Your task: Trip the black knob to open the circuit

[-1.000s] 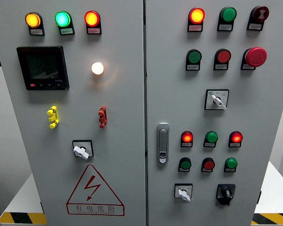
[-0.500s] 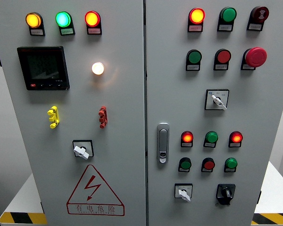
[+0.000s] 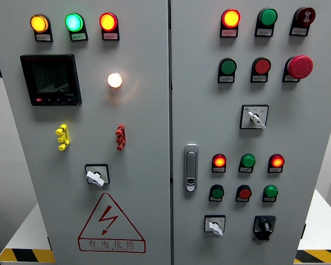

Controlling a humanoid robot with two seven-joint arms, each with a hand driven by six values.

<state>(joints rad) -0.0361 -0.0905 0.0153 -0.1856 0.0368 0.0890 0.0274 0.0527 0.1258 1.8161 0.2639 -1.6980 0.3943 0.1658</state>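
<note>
While neither robot hand shows anywhere in the head view, so their state cannot be told, the black knob [image 3: 263, 225] sits at about five o'clock on the right door [image 3: 254, 132] of a grey cabinet, low and near the door's right edge. Its pointer stands roughly upright in a black square mount. Bare grey metal lies above it up to a row of three small buttons; just beside it at nine o'clock is a white selector [image 3: 214, 225].

A vertical seam [image 3: 170, 132] splits the two doors, with a chrome handle [image 3: 191, 167] just right of it at mid-height. Higher on the right door, a second white selector [image 3: 254, 116] sits under a red mushroom button [image 3: 299, 66], and a lit red lamp [image 3: 230, 18] glows at twelve o'clock.

The left door [image 3: 99, 132] carries amber, green and red lamps along its top edge, a black meter [image 3: 51, 79] at ten o'clock, a glowing white lamp [image 3: 115, 80], a yellow clip [image 3: 62, 137], a red clip [image 3: 120, 137], a third white selector [image 3: 96, 175] and a red triangular warning sign [image 3: 111, 223] at six o'clock.

The cabinet stands on a white base edged with yellow-and-black striping [image 3: 25, 256] at both lower corners. A pale wall flanks it on either side.
</note>
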